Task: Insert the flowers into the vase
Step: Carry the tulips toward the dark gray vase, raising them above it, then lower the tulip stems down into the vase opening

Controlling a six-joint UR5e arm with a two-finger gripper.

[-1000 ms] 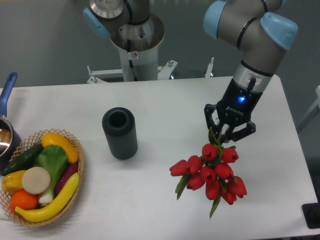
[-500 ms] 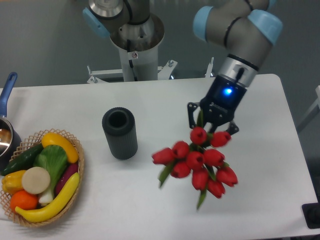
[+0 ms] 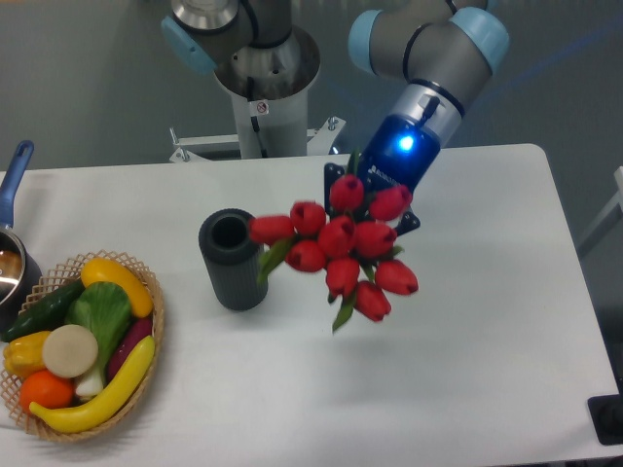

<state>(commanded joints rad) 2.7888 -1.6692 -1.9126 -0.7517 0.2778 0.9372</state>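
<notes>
One gripper, mostly hidden behind the flowers, grips them as we hold them in the air mid-table. Their leftmost bud overlaps the vase, which stands upright toward the table's left.

one bunch of flowers sits at centre frame, with ten red buds countable in it, and one dark vase stands just left of it. at lower left, one woven basket holds seven vegetables. one pot with a blue handle is at the left edge.
</notes>
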